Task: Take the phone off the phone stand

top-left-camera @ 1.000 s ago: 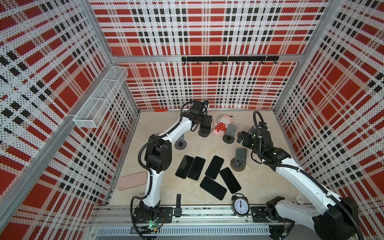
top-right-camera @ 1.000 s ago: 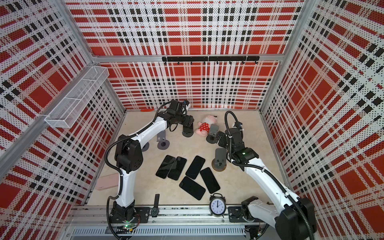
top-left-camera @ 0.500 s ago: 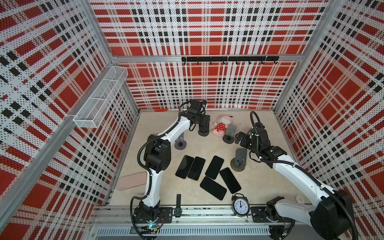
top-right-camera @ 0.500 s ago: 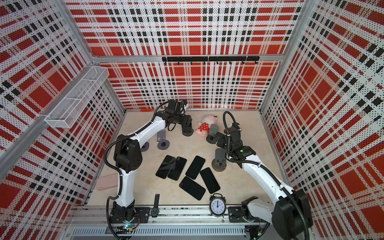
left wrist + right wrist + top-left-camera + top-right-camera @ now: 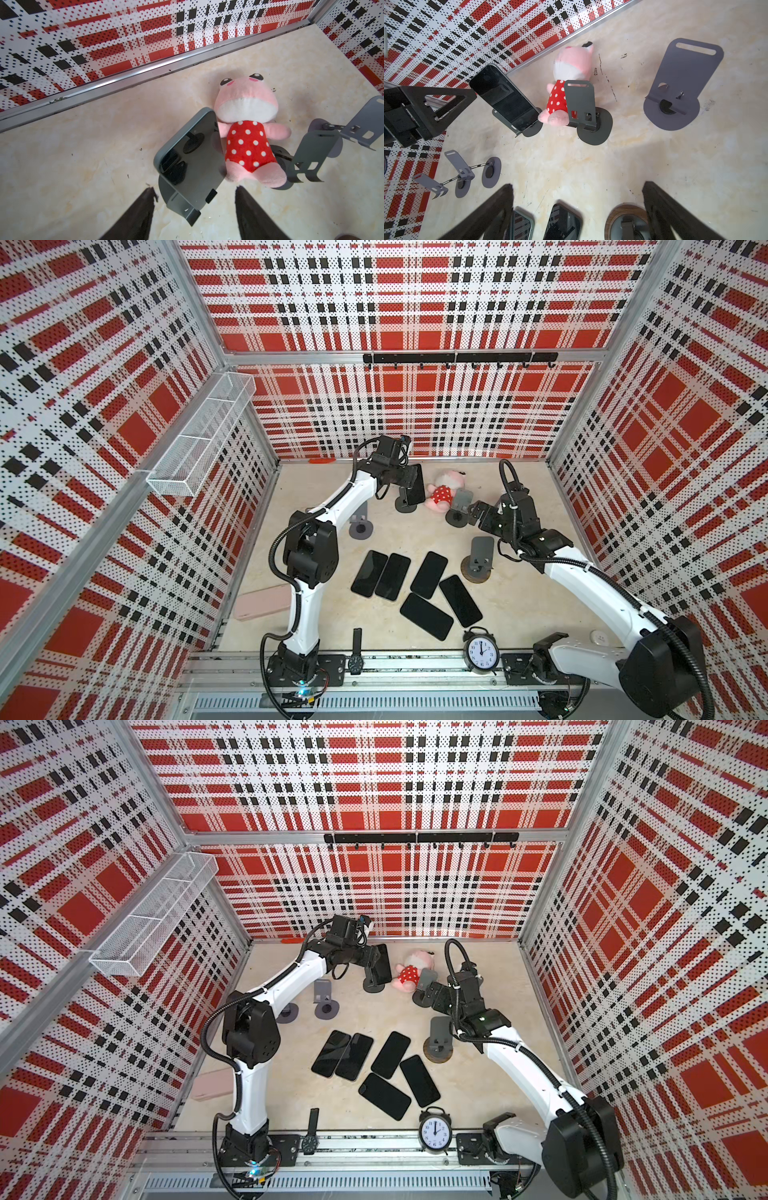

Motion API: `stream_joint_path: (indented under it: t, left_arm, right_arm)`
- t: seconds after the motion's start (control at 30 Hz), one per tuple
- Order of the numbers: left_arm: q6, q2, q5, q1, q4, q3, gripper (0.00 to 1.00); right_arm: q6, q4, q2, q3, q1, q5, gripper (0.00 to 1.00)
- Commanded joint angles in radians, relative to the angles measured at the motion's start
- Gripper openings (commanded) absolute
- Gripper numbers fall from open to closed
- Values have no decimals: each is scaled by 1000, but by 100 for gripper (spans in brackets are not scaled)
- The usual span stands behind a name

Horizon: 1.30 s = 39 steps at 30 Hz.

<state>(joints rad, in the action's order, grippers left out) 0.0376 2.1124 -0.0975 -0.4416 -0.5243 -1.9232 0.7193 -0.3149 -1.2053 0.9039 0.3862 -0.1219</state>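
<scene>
A black phone [image 5: 416, 486] [image 5: 382, 966] leans upright in a grey phone stand [image 5: 405, 506] [image 5: 372, 986] near the back wall. In the left wrist view the phone [image 5: 193, 149] rests on the stand's lip [image 5: 182, 204]. My left gripper [image 5: 195, 189] [image 5: 405, 477] hovers just left of and above it, open, its two dark fingers either side of the stand's lower end without touching it. My right gripper [image 5: 577, 185] [image 5: 474, 512] is open and holds nothing, to the right of the phone [image 5: 504, 101], near an empty stand [image 5: 459, 506].
A pink plush toy [image 5: 444, 489] lies right beside the phone. Empty grey stands [image 5: 360, 522] [image 5: 480, 556] stand around. Several black phones [image 5: 428, 574] lie flat mid-table. An alarm clock [image 5: 481, 651], a watch [image 5: 356, 655] and a pink case [image 5: 262, 601] sit near the front.
My right gripper has moved a little left toward the empty stand by the plush toy. My left gripper has shifted slightly at the phone. Both stayed open.
</scene>
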Motion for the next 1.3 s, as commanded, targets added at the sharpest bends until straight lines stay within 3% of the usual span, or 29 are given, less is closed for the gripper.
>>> stream_joint_path:
  t: [0.0,0.17,0.33,0.47,0.6,0.7,0.97,1.13,1.27]
  left_arm:
    - [-13,-28,-8,17,8,-22,66]
    - [-7,-45,0,24,9,-2,67]
    - [-1,-108,12,33,25,65,69]
    - [32,-197,1,51,93,182,71]
    - [77,-307,10,69,179,336,74]
    - [119,-401,49,84,249,461,76]
    - [305,-694,28,171,609,947,76]
    - [386,-843,38,161,816,1212,75]
    - [420,-948,76,146,883,1366,76]
  right_arm:
    - [-18,20,-10,30,-5,13,100]
    - [-40,35,-18,36,-5,31,100]
    - [-143,77,-91,85,10,107,100]
    - [-253,-8,-222,239,86,37,100]
    - [-356,-1,-326,352,169,-58,100]
    - [-438,52,-404,404,187,-34,100]
    - [-460,60,-661,664,188,-49,100]
    - [-496,91,-789,792,188,-62,100]
    - [-514,60,-878,908,188,-61,100]
